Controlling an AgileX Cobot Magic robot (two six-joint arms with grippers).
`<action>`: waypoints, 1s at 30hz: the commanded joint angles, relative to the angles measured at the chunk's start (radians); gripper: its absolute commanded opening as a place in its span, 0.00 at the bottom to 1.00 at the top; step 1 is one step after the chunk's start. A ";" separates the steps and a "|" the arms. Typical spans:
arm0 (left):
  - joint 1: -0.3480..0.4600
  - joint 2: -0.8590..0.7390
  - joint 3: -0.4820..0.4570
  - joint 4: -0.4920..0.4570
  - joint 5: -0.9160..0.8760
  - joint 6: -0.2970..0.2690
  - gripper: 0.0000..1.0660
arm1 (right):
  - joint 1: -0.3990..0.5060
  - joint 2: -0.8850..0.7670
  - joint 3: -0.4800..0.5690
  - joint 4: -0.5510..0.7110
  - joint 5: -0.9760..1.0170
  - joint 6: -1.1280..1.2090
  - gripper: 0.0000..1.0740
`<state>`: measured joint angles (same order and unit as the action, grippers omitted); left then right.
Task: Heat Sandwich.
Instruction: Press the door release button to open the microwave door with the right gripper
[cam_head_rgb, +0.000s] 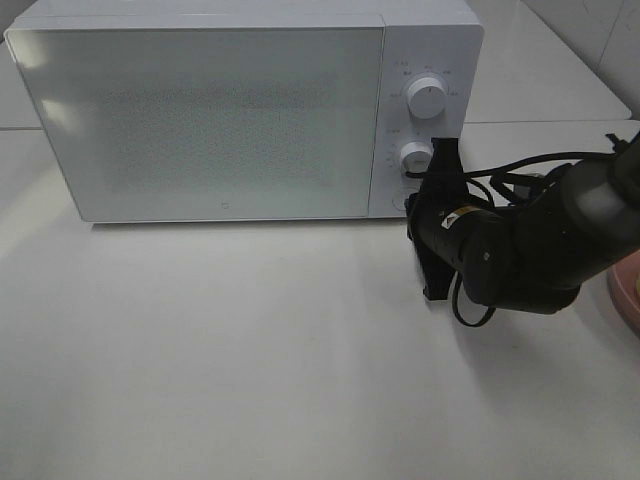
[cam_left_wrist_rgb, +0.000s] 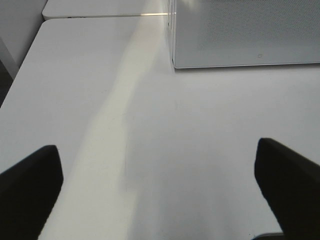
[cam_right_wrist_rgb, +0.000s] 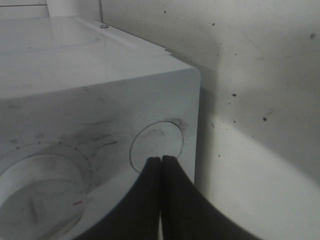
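Note:
The sandwich is out of view. The white microwave (cam_head_rgb: 200, 110) stands at the back of the table with its door closed. My right gripper (cam_head_rgb: 412, 205) reaches across to the bottom of its control panel. In the right wrist view the right gripper (cam_right_wrist_rgb: 161, 159) is shut with nothing in it, and its tips rest against the round button (cam_right_wrist_rgb: 156, 140) in the panel's lower corner, beside a dial (cam_right_wrist_rgb: 40, 195). My left gripper (cam_left_wrist_rgb: 160, 195) stands open over bare table, well in front of the microwave (cam_left_wrist_rgb: 250, 35); it does not show in the high view.
Two knobs (cam_head_rgb: 427, 100) (cam_head_rgb: 415, 157) sit on the microwave's panel above the button. The edge of a pink plate (cam_head_rgb: 625, 290) shows at the far right, behind the right arm. A white table (cam_head_rgb: 250, 350) stretches in front of the microwave.

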<state>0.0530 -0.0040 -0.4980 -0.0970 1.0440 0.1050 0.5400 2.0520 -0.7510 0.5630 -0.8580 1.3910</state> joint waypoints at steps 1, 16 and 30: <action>-0.001 -0.027 0.002 -0.001 -0.015 -0.003 0.95 | -0.005 0.022 -0.032 -0.003 0.011 -0.004 0.01; -0.001 -0.027 0.002 -0.001 -0.015 -0.003 0.95 | -0.053 0.047 -0.084 -0.006 0.014 -0.007 0.01; -0.001 -0.027 0.002 0.000 -0.015 -0.003 0.95 | -0.049 0.054 -0.134 -0.023 -0.127 -0.002 0.00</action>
<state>0.0530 -0.0040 -0.4980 -0.0970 1.0440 0.1050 0.4980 2.1110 -0.8480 0.5650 -0.8220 1.3960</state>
